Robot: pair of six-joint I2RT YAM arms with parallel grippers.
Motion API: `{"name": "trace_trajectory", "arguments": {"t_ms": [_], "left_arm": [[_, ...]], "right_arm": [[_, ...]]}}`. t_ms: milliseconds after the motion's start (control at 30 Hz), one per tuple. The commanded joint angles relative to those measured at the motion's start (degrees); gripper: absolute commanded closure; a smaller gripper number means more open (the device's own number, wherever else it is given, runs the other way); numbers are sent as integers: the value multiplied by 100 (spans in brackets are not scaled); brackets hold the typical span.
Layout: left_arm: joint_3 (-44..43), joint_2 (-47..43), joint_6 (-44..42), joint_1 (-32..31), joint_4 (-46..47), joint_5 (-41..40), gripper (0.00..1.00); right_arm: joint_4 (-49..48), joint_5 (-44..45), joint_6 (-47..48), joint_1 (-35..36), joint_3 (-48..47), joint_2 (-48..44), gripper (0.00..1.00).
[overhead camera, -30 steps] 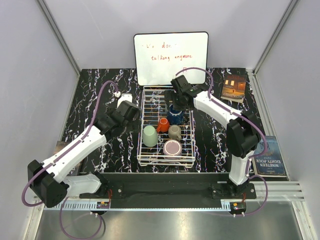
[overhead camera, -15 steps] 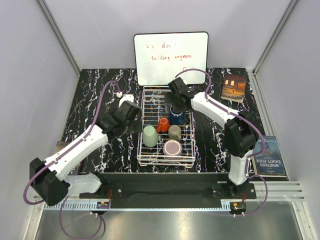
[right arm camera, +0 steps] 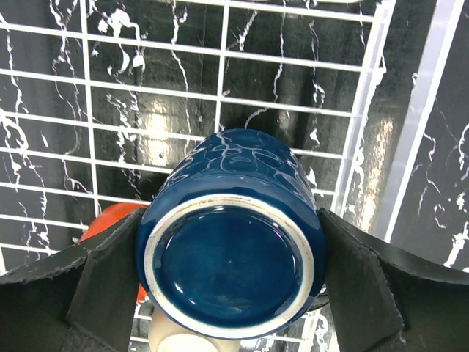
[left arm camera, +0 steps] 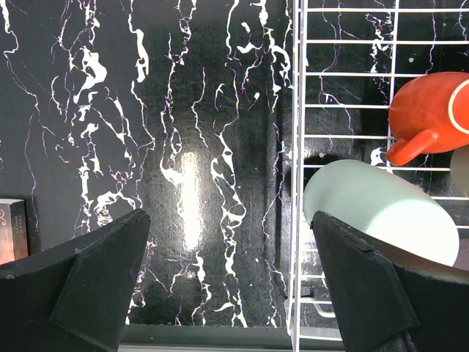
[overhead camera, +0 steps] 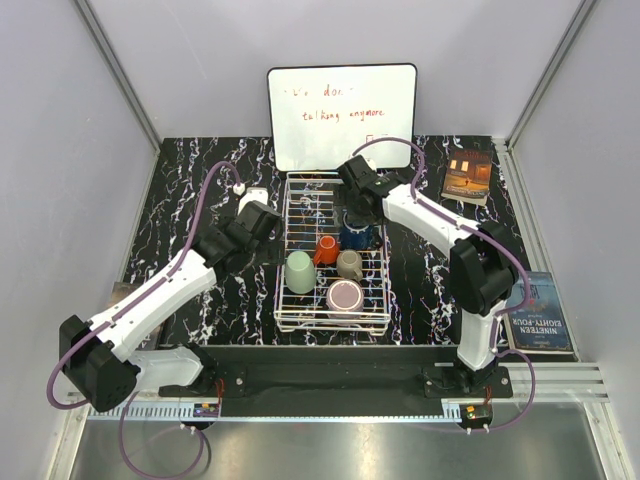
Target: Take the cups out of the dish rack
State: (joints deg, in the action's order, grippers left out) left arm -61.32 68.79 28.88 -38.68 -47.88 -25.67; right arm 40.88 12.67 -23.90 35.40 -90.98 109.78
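a: where is the right end effector (right arm camera: 231,227)?
b: down in the far right part of the dish rack (overhead camera: 283,262). its two fingers sit against opposite sides of the dark blue mug (right arm camera: 233,275), clamped on it. the mug's base faces the wrist camera.
a: so that mug is inside the rack?
b: yes, over the wire grid. the orange-red mug (overhead camera: 326,250) is just beside it, on the near left.
a: and the other cups?
b: all in the rack. the mint green mug (overhead camera: 299,271) is by the left wall, the taupe mug (overhead camera: 349,264) is right of the orange-red one, and the pink-lilac mug (overhead camera: 345,296) is nearest the arm bases.
a: the left end effector (left arm camera: 229,227)?
b: fingers wide apart, holding nothing. it hangs over the bare black marbled desk (overhead camera: 200,180), just outside the rack's left wall.
a: anything else?
b: a whiteboard (overhead camera: 342,115) with red writing stands behind the rack, and a book (overhead camera: 467,175) lies at the far right of the desk.
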Motion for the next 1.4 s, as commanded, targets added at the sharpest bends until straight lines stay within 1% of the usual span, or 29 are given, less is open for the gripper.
{"name": "trace_trajectory", "arguments": {"t_ms": [0,133,367,500,633,667,733,767,800,833,867,900,933,967,1000,1033,1067,1100,1133,1167,1200,1233,1267,1300,1333,1367], "left_arm": [[-38,2,-76,-17,235,27,1],[-126,55,-67,-17,253,62,1],[-451,125,-23,-17,305,132,1],[-662,161,3,-17,332,159,1],[-837,126,108,-26,411,159,1],[-864,99,126,-17,480,176,1],[-899,29,231,-17,612,316,1],[-873,-32,267,-17,804,387,1],[-751,-224,284,-8,937,466,1],[-654,-339,371,0,1095,658,1],[-540,-497,425,18,1488,790,1],[-417,-794,564,96,1718,957,1],[-129,-963,653,158,2190,1307,1],[5,-1104,749,220,2447,1493,1],[154,-1349,976,359,2685,1651,1],[373,-1438,1083,413,3087,1931,1],[445,-1491,1189,474,3257,2073,1],[480,-1527,1268,588,3389,2197,1],[507,-1501,1434,641,3582,2433,1],[559,-1466,1523,694,3697,2531,1],[612,-1439,1715,808,3855,2802,1],[682,-1387,1830,852,4274,3187,1],[865,-1369,1953,896,4565,3391,1],[972,-1343,2189,975,4768,3593,1],[1042,-1316,2305,1002,5310,3874,5],[1139,-1272,2393,1011,5463,3929,8]], "right_arm": [[842,149,26,64,178,-193,100],[842,8,26,81,-112,-597,100],[746,-755,-9,81,-499,-1221,100],[623,-1046,-53,73,-763,-1450,100],[325,-1249,-211,55,-764,-1740,100],[211,-1545,-316,20,-685,-1923,100],[-491,-1906,-501,-198,-203,-2196,100],[-816,-2300,-789,-304,43,-2537,100],[-1567,-2547,-983,-427,576,-2714,100],[-1966,-2820,-1220,-602,851,-2864,100],[-2753,-3362,-1736,-935,1132,-3109,100],[-3144,-3611,-2019,-1112,1648,-3225,100],[-3548,-3866,-2309,-1271,1897,-3295,100],[-3926,-4242,-2799,-1481,2117,-3418,100],[-4609,-4350,-2978,-1527,2450,-3471,100],[-4894,-4447,-3145,-1562,2601,-3515,100],[-5402,-4614,-3408,-1588,2733,-3577,100],[-5668,-4676,-3550,-1615,2961,-3595,100],[-6010,-4764,-3717,-1632,3111,-3612,100],[-6674,-4921,-4101,-1633,3234,-3595,100],[-7055,-5001,-4331,-1650,3453,-3551,100],[-7451,-5072,-4577,-1641,3560,-3481,100],[-8142,-5159,-5076,-1659,3657,-3350,100],[-8462,-5178,-5298,-1659,3814,-3270,100],[-8744,-5186,-5492,-1659,3877,-3200,100],[-9095,-5204,-5772,-1659,3947,-3095,100]]}}
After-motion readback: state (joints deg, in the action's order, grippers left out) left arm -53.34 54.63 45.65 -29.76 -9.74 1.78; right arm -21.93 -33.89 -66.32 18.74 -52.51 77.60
